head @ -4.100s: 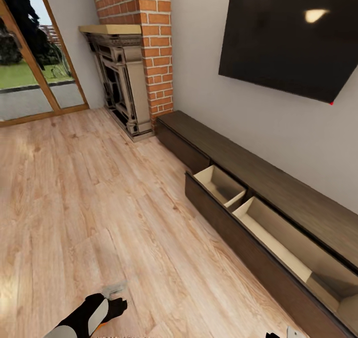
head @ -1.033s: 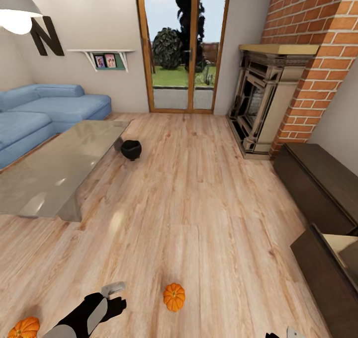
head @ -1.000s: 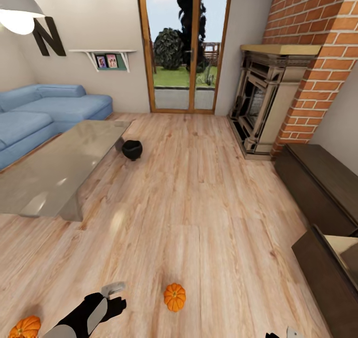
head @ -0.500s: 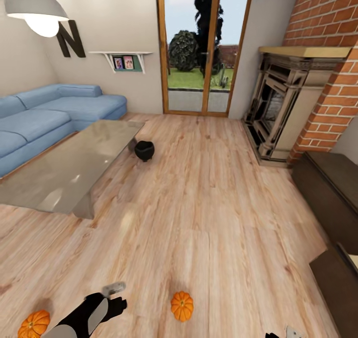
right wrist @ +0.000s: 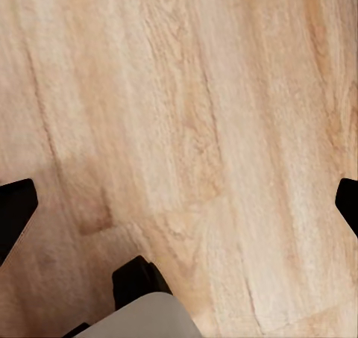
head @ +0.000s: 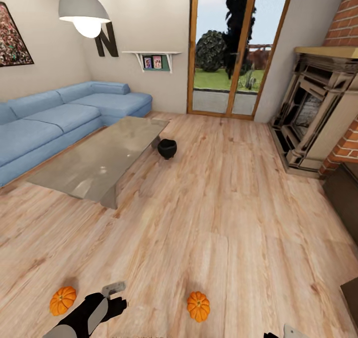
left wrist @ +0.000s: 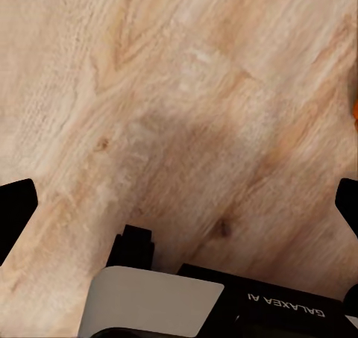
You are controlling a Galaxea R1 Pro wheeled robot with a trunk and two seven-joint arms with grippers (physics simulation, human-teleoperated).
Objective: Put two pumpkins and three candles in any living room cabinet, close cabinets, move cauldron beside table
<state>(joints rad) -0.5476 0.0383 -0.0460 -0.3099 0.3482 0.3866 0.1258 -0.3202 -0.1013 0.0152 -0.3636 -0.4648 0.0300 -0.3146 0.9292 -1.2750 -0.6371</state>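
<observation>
Nearest, the black-and-white left gripper (head: 112, 298) hangs low over the light wood plank floor (head: 209, 218), its fingers spread wide with nothing between them in the left wrist view. The right gripper (right wrist: 179, 196) is likewise spread wide over bare planks. One small bright-orange ribbed pumpkin (head: 62, 300) lies just beside the left gripper on its outer side; a second orange pumpkin (head: 198, 306) sits between the arms. Open floor stretches ahead. Farther on, the black round-bellied cauldron (head: 167, 148) stands just beside the long, low grey-topped table (head: 104, 159). The dark-brown cabinet (head: 343, 189) is cut off by the frame's right side.
</observation>
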